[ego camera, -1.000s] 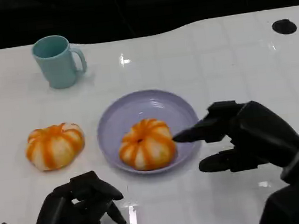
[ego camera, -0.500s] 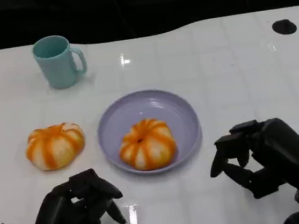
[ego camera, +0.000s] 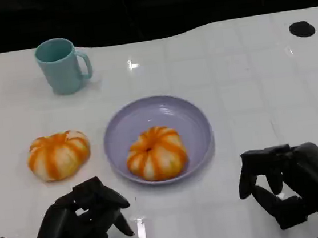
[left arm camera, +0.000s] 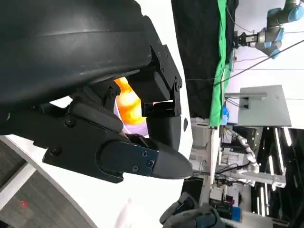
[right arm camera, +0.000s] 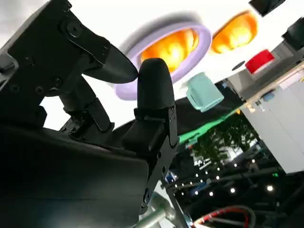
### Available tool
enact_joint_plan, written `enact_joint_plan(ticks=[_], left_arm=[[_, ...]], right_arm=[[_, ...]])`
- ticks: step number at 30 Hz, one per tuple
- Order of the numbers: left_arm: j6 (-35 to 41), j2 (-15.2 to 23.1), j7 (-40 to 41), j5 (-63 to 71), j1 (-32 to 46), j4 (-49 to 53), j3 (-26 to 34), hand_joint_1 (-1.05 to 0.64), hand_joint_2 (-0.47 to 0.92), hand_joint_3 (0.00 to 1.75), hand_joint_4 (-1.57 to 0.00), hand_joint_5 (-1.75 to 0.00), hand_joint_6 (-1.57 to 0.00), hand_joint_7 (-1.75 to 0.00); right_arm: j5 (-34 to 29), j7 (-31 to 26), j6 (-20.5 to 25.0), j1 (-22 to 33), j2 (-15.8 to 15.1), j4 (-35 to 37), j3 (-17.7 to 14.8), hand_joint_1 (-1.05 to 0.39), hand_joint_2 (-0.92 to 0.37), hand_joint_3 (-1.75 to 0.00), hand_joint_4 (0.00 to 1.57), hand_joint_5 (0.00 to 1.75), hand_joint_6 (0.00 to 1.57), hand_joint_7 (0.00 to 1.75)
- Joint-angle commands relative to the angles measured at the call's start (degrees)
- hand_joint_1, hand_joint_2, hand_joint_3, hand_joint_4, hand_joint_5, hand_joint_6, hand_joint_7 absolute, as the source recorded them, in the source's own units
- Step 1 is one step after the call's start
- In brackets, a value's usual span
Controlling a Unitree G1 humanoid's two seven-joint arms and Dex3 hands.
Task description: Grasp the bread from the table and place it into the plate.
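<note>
the right hand (ego camera: pixel 296 186) hangs low over the glossy white table (ego camera: pixel 246 74), its matte black fingers (ego camera: pixel 256 172) curled inward with nothing in them. just ahead of it and toward the left hand sits the shallow round lavender plate (ego camera: pixel 197 127), smooth and slightly shiny. a bread (ego camera: pixel 155 152) lies in the plate's near half, a plump pumpkin-shaped bun ribbed in orange and cream, apart from the right hand's fingertips. the left hand (ego camera: pixel 79 223) rests near the table's front edge, fingers bent in, holding nothing. just beyond it lies a second bread (ego camera: pixel 58 154) of the same ribbed shape, on the bare table beside the plate. far ahead of the left hand stands a smooth teal mug (ego camera: pixel 61 65), upright, handle toward the plate's side.
</note>
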Motion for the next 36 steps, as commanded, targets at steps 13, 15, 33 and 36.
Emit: enact_joint_plan(ticks=[13, 15, 33, 36], left_arm=[[0.0, 0.8, 0.5, 0.2, 0.7, -0.3, 0.3, -0.7, 0.92, 0.23, -0.78, -1.59, -0.79, -1.17], [0.1, 0.8, 0.3, -0.1, 0.6, -0.1, 0.4, -0.69, 0.92, 0.23, -0.78, -1.59, -0.79, -1.17], [-1.6, 0.9, 0.1, 0.2, 0.1, 1.5, 0.5, -0.71, 0.92, 0.21, -0.81, -1.58, -0.81, -1.17], [-1.8, 0.8, 0.0, 0.2, 0.2, 1.4, 0.5, -0.71, 0.92, 0.2, -0.81, -1.57, -0.82, -1.17]], right_arm=[[1.2, 0.8, 0.8, 3.6, 0.3, 0.2, -2.2, -0.05, -0.22, -1.44, 0.95, 1.75, 0.78, 1.45], [0.9, 0.2, 0.4, 3.5, 0.5, 1.1, -2.1, -0.05, -0.22, -1.44, 0.95, 1.75, 0.79, 1.45], [-1.1, -2.1, -1.5, 1.9, 0.3, 5.1, -1.8, -0.07, -0.2, -1.43, 0.97, 1.75, 0.82, 1.45], [-1.0, -2.2, -1.8, 1.7, 0.3, 5.5, -1.8, -0.07, -0.19, -1.43, 0.97, 1.75, 0.82, 1.45]])
